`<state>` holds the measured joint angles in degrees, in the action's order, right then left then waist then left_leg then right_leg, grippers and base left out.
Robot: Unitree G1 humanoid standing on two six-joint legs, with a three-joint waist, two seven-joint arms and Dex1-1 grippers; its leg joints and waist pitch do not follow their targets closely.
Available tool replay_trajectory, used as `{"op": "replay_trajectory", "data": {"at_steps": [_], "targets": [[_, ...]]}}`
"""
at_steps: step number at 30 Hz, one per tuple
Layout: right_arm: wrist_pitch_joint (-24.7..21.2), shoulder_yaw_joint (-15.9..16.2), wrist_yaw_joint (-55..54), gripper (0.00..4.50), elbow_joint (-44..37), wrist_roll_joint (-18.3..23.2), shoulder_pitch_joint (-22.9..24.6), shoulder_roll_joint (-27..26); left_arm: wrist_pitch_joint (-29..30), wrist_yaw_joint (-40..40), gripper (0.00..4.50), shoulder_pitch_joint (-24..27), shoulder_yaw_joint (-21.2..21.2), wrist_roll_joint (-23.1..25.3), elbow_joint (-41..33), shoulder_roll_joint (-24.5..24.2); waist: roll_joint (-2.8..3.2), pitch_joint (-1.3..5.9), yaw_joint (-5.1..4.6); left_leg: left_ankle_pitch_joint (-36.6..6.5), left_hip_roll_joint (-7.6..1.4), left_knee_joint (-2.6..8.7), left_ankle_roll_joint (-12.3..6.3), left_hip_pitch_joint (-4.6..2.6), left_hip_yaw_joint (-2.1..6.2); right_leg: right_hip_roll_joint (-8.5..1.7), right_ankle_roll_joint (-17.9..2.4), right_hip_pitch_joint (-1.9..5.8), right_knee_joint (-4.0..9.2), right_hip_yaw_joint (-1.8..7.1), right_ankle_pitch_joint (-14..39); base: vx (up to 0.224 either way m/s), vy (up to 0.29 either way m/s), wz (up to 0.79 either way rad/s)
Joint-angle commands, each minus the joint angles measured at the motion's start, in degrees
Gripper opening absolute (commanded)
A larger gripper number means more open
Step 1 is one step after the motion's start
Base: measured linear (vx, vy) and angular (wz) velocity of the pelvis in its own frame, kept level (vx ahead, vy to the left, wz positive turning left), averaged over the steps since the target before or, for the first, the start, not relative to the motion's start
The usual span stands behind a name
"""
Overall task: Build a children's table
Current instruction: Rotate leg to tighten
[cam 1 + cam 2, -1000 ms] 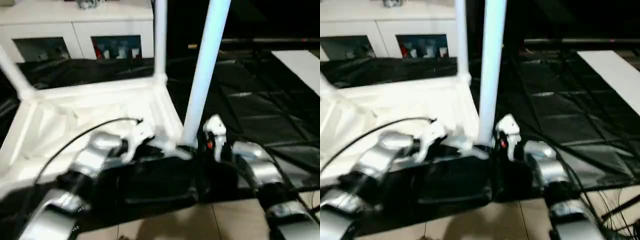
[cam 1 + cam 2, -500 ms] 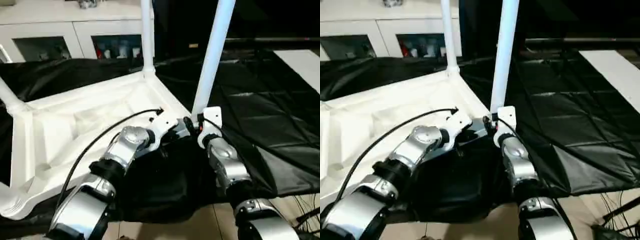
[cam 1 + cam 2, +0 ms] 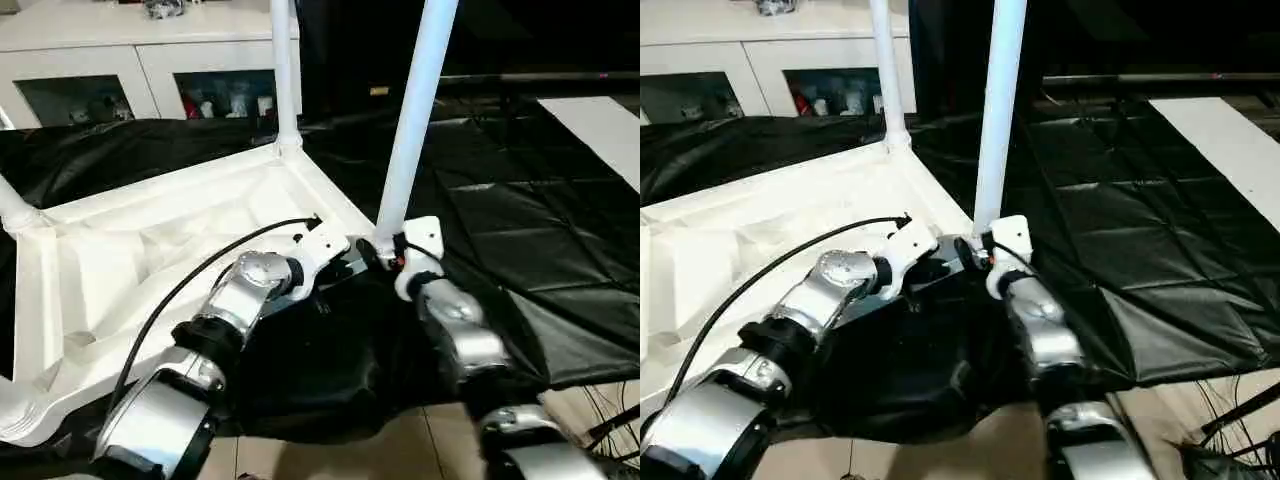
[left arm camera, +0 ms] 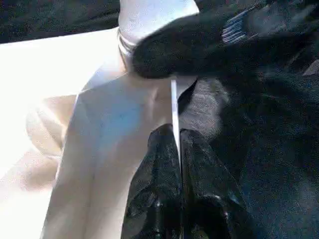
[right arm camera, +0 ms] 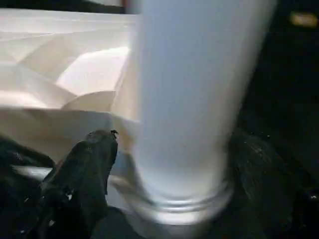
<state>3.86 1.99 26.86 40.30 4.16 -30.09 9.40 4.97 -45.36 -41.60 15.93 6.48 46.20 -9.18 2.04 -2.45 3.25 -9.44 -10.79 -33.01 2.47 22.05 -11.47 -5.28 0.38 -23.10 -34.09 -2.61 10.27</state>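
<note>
**Children's table being assembled upside down, a leg being seated at its near corner**

The tabletop is lying inverted on a black sheet on a work table, sockets up, so legs can be pushed in from above. The near leg is standing upright in its corner socket, another leg behind it. The left tool is being held closed, pinching the tabletop's thin rim. The right tool is straddling the leg's base, its fingers spread wide on either side, not clamped.

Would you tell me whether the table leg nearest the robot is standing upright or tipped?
Roughly upright, leaning slightly: the near leg rises from the upturned tabletop's corner socket.
</note>
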Motion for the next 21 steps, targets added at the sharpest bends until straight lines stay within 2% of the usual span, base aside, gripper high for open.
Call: {"op": "replay_trajectory", "data": {"at_steps": [1, 3, 5, 6, 7, 8, 9, 10, 12, 13, 15, 18, 21], "targets": [[-0.6, 1.8, 10.1, 3.89, -3.6, 1.7, -0.4, 3.0, -1.6, -6.2, 0.0, 3.1, 1.6, -0.5, -0.4, -2.0, -1.03, 3.61, 0.64, -12.2, -1.94, 3.35, -5.18, -0.63, 1.04, -2.92, -13.1, 3.04, 3.79, 1.64, 6.7, 0.0, 0.0, 0.0], [-1.2, 2.0, 13.5, 3.89, -4.2, 2.5, -0.2, 4.3, -1.8, -8.1, 0.0, 3.6, 1.8, -1.0, -1.4, -2.7, -0.84, 3.65, 0.67, -11.4, -1.96, 3.17, -6.13, -0.66, 0.89, -2.91, -14.0, 2.9, 3.67, 1.58, 5.9, 0.0, 0.0, 0.0], [-1.8, 2.1, 16.1, 3.89, -4.6, 3.1, -0.1, 5.3, -2.1, -9.7, 0.0, 4.1, 2.0, -1.4, -2.3, -3.4, -0.72, 3.57, 0.74, -11.5, -2.1, 3.2, -5.92, -0.71, 0.85, -2.83, -14.8, 2.85, 3.66, 1.47, 6.5, 0.0, 0.0, 0.0], [-1.9, 2.9, 20.2, 3.89, -5.2, 3.5, 0.3, 7.1, -2.8, -13.3, 0.0, 5.0, 2.4, -2.6, -4.1, -4.4, -0.65, 3.57, 0.77, -11.7, -2.24, 3.25, -5.49, -0.78, 0.84, -2.78, -15.1, 2.67, 3.61, 1.44, 7.3, 0.0, 0.0, 0.0], [-1.4, 4.4, 25.5, 3.89, -6.5, 3.8, 1.1, 9.4, -2.7, -18.8, 0.0, 6.5, 3.3, -4.3, -7.4, -6.4, -0.2, 3.59, 0.9, -12.6, -2.46, 3.41, -5.06, -0.93, 0.96, -2.75, -15.3, 2.68, 3.65, 1.37, 7.9, 0.0, 0.0, 0.0], [-1.4, 4.4, 25.5, 3.89, -6.5, 3.8, 1.1, 9.4, -2.7, -18.8, 0.0, 6.5, 3.3, -4.3, -7.4, -6.4, -0.36, 3.62, 1.15, -12.6, -2.59, 3.38, -4.85, -0.88, 0.92, -2.66, -15.6, 2.77, 3.43, 1.37, 7.0, 0.0, 0.0, 0.0], [-1.0, 5.7, 30.7, 3.89, -7.9, 4.4, 1.9, 11.5, -1.8, -24.2, 0.0, 7.9, 4.5, -5.7, -10.6, -8.7, -0.34, 3.54, 1.15, -12.5, -2.65, 3.47, -4.77, -0.86, 0.89, -2.66, -15.8, 2.68, 3.4, 1.41, 6.7, 0.0, 0.0, 0.0], [-1.5, 6.8, 35.4, 3.89, -9.3, 5.3, 2.5, 13.3, -1.3, -27.6, 0.0, 8.8, 5.1, -6.5, -12.8, -10.4, -0.31, 3.61, 1.57, -13.1, -2.66, 3.38, -4.7, -1.08, 0.85, -2.67, -15.9, 2.6, 3.34, 1.4, 7.0, 0.0, 0.0, 0.0], [-2.7, 8.5, 41.9, 3.89, -11.3, 6.6, 3.3, 15.6, -0.3, -30.4, 0.0, 9.6, 5.1, -7.4, -14.8, -12.1, -0.26, 3.57, 1.96, -14.2, -2.78, 3.46, -4.9, -1.21, 0.75, -2.66, -15.8, 2.51, 3.34, 1.49, 7.3, 0.0, 0.0, 0.0], [-2.8, 8.6, 42.2, 3.89, -11.4, 6.6, 3.3, 15.7, -0.2, -30.5, 0.0, 9.7, 5.1, -7.4, -14.9, -12.2, -0.17, 3.43, 2.22, -14.8, -2.86, 3.58, -4.74, -1.38, 0.74, -2.57, -15.7, 2.29, 3.44, 1.54, 8.1, 0.0, 0.0, 0.0], [-2.1, 9.6, 44.5, 3.89, -11.1, 5.8, 3.3, 16.6, -0.6, -30.8, 0.0, 9.7, 4.7, -7.4, -14.8, -12.6, -0.32, 3.29, 2.33, -15.8, -2.83, 3.79, -3.38, -1.31, 0.83, -2.76, -15.4, 2.29, 3.56, 1.59, 10.3, 0.0, 0.0, 0.0], [-1.9, 10.3, 46.2, 3.89, -10.9, 5.0, 3.3, 17.0, -0.8, -31.0, 0.0, 9.8, 4.5, -7.1, -15.0, -13.0, -0.44, 3.28, 2.25, -16.7, -2.68, 3.86, -2.41, -1.22, 0.91, -2.86, -14.5, 2.33, 3.69, 1.69, 12.6, 0.0, 0.0, 0.0], [-2.6, 11.3, 48.5, 3.89, -11.4, 5.6, 3.5, 17.5, 0.0, -31.2, 0.0, 10.1, 4.7, -7.7, -16.3, -13.5, -0.63, 3.38, 2.08, -16.1, -2.62, 3.76, -2.41, -1.19, 0.94, -2.89, -14.2, 2.39, 3.64, 1.7, 12.5, 0.0, 0.0, 0.0]]}}
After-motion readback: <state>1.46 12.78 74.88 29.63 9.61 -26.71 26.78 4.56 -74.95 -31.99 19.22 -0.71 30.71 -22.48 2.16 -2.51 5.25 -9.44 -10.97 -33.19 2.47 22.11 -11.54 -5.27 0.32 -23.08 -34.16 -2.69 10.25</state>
